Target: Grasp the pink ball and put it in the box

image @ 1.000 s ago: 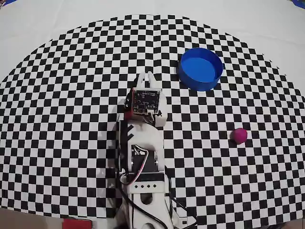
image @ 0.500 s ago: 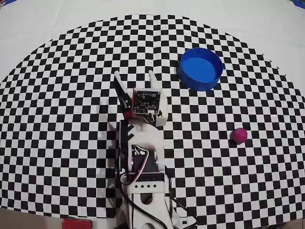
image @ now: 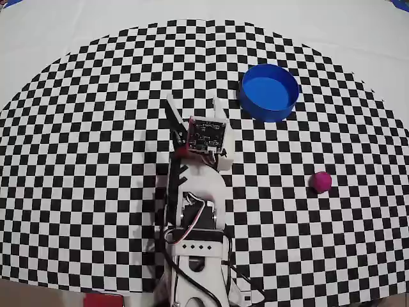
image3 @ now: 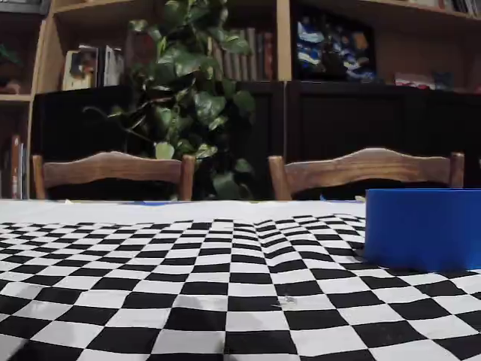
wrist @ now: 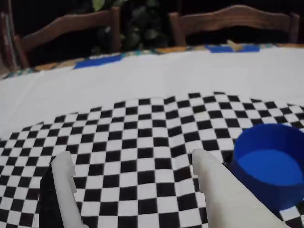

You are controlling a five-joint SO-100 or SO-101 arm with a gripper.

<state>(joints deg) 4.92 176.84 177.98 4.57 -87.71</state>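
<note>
Pincer (image: 195, 104): fingers spread apart, nothing held; aimed up the checkered table (image: 77, 160) in the overhead view, left of the box.
Pink ball (image: 321, 181): lying on the table at the right of the overhead view, well apart from the pincer, untouched.
Box (image: 270, 91): empty, blue floor seen bare; near the pincer's right finger in the wrist view.
Done: nothing yet.
Left: reach toward the ball, grasp, carry, release into the box.
</note>
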